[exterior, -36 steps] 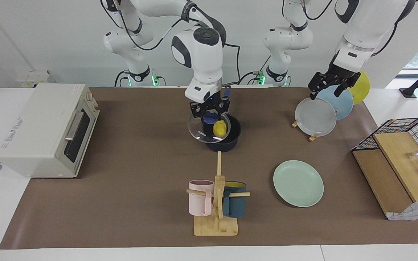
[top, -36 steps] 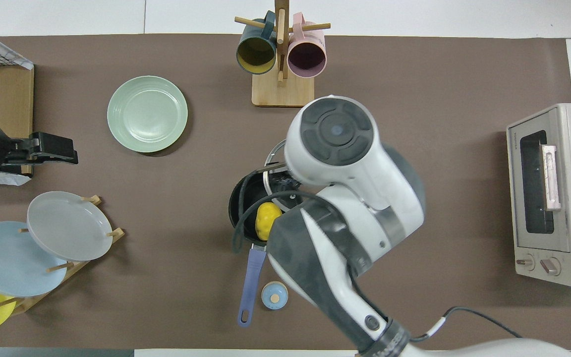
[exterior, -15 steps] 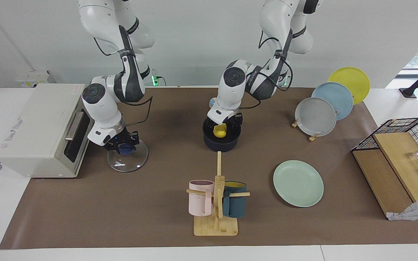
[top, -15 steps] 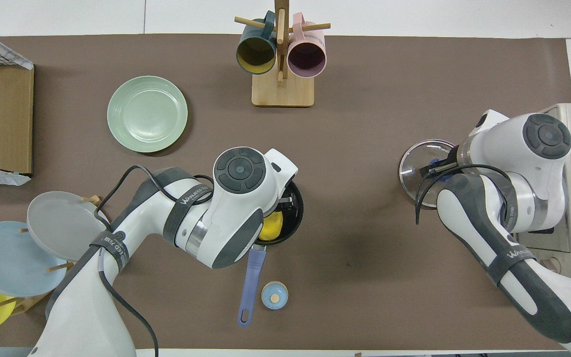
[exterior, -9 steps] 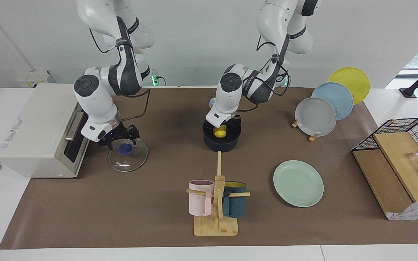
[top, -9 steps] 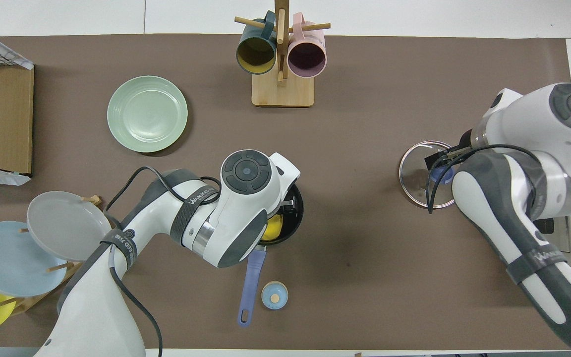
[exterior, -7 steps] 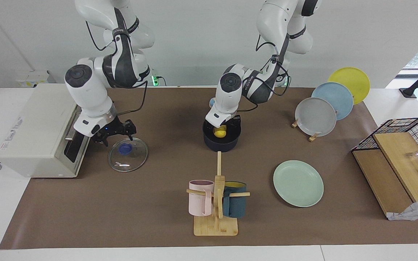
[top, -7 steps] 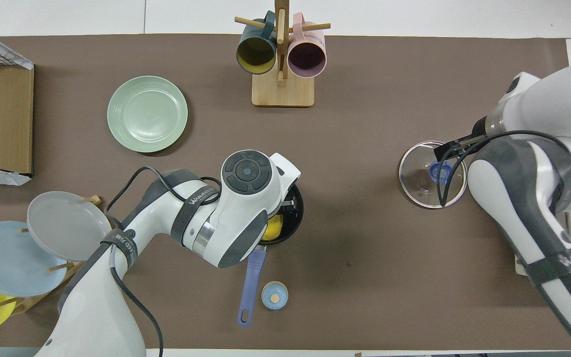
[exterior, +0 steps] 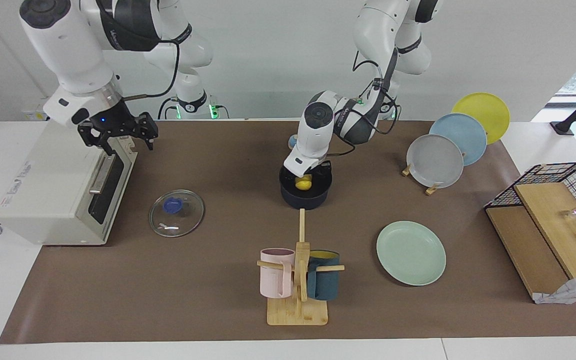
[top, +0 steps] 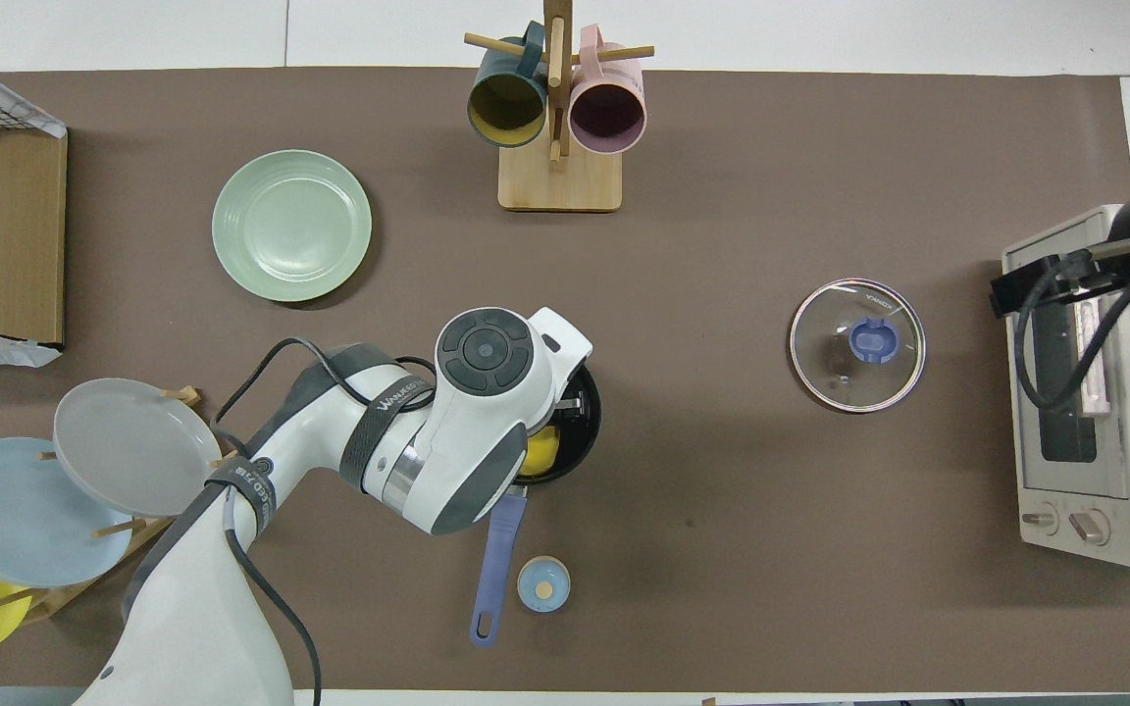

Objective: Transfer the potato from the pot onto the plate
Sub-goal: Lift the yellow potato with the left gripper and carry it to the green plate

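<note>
Our left tool is open around the glossy yellow potato inside the round navy pot; our right tool hangs open above the toaster oven.

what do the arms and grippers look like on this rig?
Both arms have glossy white shells with dark grey joint bands and round grey end caps. Black cables loop outside along the links. Small lettering marks a grey band. The left gripper and right gripper are black, two-fingered, on white wrists.

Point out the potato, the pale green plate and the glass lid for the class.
potato (exterior: 303, 184), facing view, its visible yellow top inside the pot.
plate (top: 291, 225), overhead view, centre of its bare face.
glass lid (top: 869, 339), overhead view, its blue knob.
</note>
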You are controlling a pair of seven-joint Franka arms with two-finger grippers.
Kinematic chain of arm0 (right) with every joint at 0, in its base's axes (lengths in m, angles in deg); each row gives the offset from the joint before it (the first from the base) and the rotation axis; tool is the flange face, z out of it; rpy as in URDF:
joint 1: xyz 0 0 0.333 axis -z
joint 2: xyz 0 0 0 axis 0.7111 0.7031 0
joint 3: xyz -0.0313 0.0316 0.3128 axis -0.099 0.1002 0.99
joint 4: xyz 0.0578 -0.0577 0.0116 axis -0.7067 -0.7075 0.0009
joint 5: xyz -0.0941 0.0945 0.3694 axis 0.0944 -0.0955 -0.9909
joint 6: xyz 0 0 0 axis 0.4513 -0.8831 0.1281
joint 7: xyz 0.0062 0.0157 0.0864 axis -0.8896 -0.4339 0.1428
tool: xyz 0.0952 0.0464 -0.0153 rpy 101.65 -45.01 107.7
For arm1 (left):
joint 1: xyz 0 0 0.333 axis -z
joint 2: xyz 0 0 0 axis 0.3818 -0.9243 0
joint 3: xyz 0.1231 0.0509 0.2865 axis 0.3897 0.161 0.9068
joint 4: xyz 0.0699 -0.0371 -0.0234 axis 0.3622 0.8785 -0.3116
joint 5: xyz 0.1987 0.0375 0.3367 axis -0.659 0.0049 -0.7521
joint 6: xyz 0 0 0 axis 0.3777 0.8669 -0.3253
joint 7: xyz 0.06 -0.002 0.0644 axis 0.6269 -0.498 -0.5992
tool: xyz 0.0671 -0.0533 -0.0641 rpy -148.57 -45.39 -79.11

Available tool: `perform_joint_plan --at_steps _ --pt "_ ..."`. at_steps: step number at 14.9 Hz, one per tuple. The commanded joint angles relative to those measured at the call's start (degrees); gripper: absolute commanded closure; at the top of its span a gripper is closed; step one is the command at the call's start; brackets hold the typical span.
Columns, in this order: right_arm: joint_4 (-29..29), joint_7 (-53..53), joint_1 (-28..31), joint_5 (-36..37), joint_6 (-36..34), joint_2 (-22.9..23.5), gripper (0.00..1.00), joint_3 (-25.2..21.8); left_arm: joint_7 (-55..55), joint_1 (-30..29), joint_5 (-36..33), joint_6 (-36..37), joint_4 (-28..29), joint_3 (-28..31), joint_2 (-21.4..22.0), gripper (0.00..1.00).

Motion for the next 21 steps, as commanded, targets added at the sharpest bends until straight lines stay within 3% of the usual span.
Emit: perform_joint_plan --at_steps 1,2,3,6,10,13,17,21 --pt "-3.53 -0.74 0.85 0.84 -1.62 -3.04 0.0 0.67 0.7 1.0 0.27 -1.73 1.5 1.11 0.69 0.59" --pt "-3.62 -0.82 0.68 0.75 -1.35 -2.96 0.0 0.76 0.7 0.91 0.27 -1.38 1.32 1.11 0.69 0.88" --pt "-3.63 -1.0 0.15 0.75 -0.92 -2.78 0.0 0.67 0.79 0.56 0.27 -1.2 1.06 1.2 0.78 1.0" --pt "-4.5 -1.0 -3.1 0.84 -1.26 -3.92 0.0 -3.7 0.7 0.2 0.27 1.6 0.18 1.37 2.79 1.0" --pt "-5.38 -1.0 -3.63 0.93 -1.09 -4.01 0.0 -4.6 0.0 -0.59 0.97 7.4 -3.15 1.55 5.96 1.0" --pt "-4.86 -1.0 -3.46 1.19 -1.44 -3.49 0.0 -4.78 0.44 -5.92 1.59 16.34 -12.52 1.64 6.85 1.0" --pt "-4.51 -1.09 -3.28 0.84 -1.35 -3.4 0.0 -4.87 7.53 -17.61 0.97 26.92 -30.72 1.64 -0.61 1.0" --pt "-4.41 -1.09 -2.58 0.58 -1.44 -3.31 0.0 -5.04 22.38 -27.46 -0.26 21.33 -36.11 1.55 -8.69 1.0"
